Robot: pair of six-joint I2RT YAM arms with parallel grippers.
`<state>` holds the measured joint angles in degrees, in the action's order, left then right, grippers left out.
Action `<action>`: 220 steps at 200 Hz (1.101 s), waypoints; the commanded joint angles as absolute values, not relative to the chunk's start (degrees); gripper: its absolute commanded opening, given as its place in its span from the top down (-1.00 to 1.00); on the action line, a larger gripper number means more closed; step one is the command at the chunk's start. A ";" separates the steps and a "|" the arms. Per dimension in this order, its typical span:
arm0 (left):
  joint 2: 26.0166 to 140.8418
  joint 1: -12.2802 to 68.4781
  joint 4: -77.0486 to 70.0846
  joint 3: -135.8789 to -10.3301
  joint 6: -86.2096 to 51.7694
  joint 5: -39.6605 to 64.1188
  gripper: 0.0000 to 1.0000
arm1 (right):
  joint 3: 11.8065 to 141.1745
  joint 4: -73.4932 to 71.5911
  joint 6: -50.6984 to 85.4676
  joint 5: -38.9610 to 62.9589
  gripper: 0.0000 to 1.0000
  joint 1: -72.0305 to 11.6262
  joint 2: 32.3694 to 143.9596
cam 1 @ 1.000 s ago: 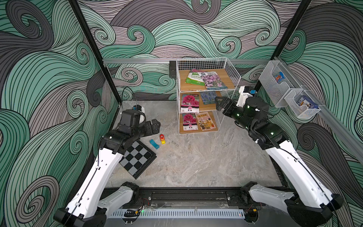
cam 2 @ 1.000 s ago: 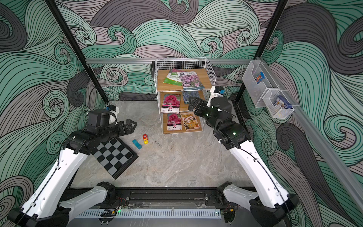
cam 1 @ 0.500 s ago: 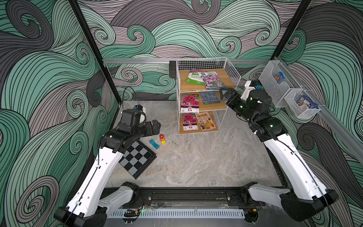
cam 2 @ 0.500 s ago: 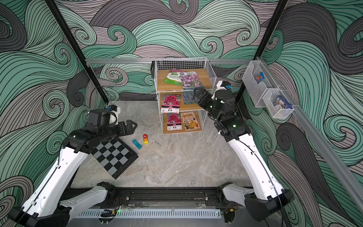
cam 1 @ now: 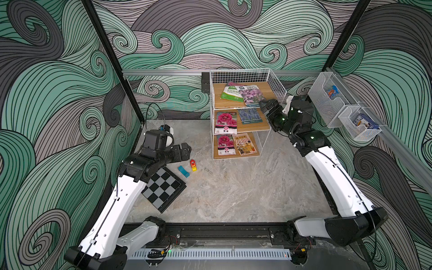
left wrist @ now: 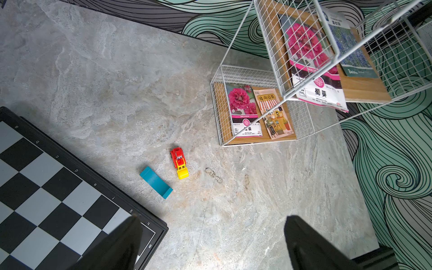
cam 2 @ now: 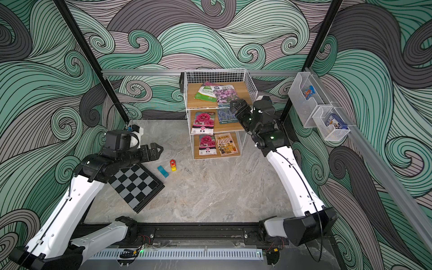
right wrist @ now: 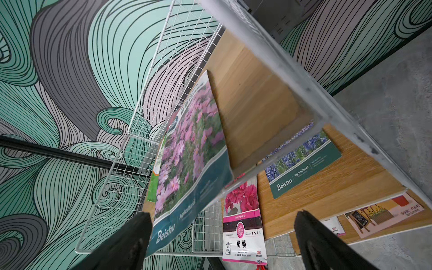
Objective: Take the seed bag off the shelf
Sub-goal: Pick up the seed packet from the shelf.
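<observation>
right pincer (right wrist: 223,212): wide apart, empty, by seed bag (right wrist: 187,152) on shelf (cam 1: 275,85) top | left pincer (left wrist: 211,216): wide apart, empty

**Swirly wave wallpaper on every side**

So the walls (cam 1: 210,35) are covered all round in a big swirl mural: teal, mint and dusty grey-mauve with black linework. The floor (cam 1: 233,191) is a pale grey marble-look slab with a few scuff marks near the middle. Black posts (cam 1: 109,58) run up the back corners, and a silver aluminium rail (cam 1: 163,72) crosses the back wall. The right-hand wall has two little bins (cam 1: 323,109) hung side by side. Lighting is soft and even.
</observation>
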<state>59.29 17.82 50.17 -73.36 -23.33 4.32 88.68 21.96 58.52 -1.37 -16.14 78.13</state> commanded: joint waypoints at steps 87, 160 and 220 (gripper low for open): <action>56.48 17.97 49.21 -70.07 -23.48 4.42 -0.97 | 94.73 20.54 62.14 -5.76 -0.44 -17.99 85.00; 54.95 17.95 49.57 -68.82 -23.31 4.22 -0.97 | 94.04 20.71 62.19 -6.74 -0.13 -20.24 85.26; 54.64 18.01 49.36 -68.42 -22.72 4.75 -0.97 | 92.75 20.42 64.66 -11.59 -0.06 -22.91 84.36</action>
